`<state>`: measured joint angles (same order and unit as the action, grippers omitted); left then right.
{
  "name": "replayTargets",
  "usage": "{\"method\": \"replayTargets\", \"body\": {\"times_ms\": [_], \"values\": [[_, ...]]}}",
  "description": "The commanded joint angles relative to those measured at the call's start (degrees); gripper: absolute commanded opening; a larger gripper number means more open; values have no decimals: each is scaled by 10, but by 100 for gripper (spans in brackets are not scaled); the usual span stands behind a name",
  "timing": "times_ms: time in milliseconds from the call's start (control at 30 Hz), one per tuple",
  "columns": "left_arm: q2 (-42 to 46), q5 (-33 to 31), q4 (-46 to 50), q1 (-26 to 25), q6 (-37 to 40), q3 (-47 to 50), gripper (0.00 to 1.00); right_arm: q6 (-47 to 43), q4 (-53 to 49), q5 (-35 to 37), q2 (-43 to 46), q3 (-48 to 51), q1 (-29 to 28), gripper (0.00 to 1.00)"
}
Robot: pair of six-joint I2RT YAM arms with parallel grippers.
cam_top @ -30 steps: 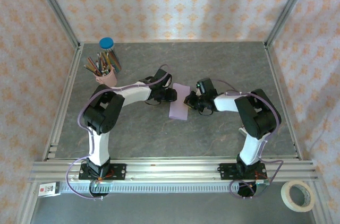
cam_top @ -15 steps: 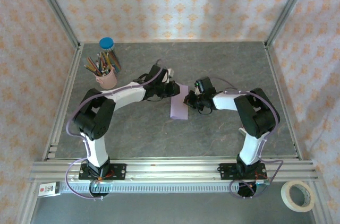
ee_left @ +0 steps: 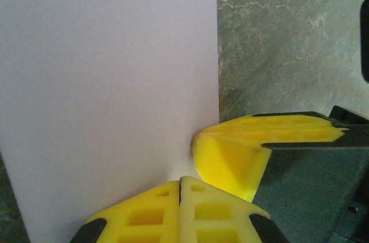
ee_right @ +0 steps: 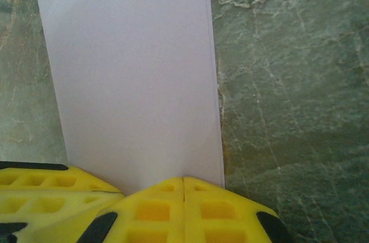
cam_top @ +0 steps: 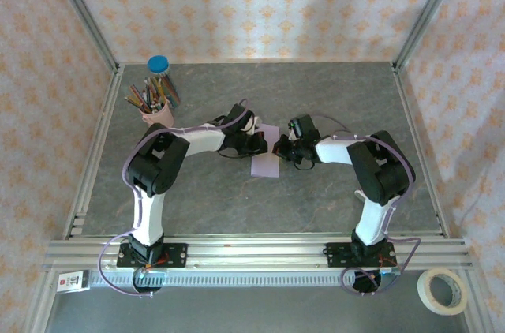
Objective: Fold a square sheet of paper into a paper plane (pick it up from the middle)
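Lying mid-way on the surface (cam_top: pixel 331 96): folded lilac paper (cam_top: pixel 266 153). Light, limp, probably slippery, creases readily; likely best pinched at a middle edge; left gripper (cam_top: pixel 256 142) closed, tips over its middle; right gripper (cam_top: pixel 282 147) closed, at its right edge.

A pink pencil cup (cam_top: pixel 160 117) stands by a blue-lidded jar (cam_top: pixel 158 63) far-left; a tape roll (cam_top: pixel 424 289) lies near-right.
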<state>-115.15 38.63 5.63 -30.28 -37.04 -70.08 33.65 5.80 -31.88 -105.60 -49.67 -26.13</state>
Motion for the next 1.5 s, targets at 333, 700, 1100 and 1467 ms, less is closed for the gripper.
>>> {"method": "replayTargets", "body": {"times_ms": [333,700,1100,1467], "values": [[-29,-2,43,-3,20,-43,0,-21,-137,121,-75,49,-2,4],[-27,-9,54,22,61,-4,0,-27,-150,139,-82,54,-2,3],[3,-2,76,103,145,51,0,-40,-175,160,-87,67,-4,3],[68,64,-96,53,54,69,0,-41,-166,156,-88,66,-4,3]]}}
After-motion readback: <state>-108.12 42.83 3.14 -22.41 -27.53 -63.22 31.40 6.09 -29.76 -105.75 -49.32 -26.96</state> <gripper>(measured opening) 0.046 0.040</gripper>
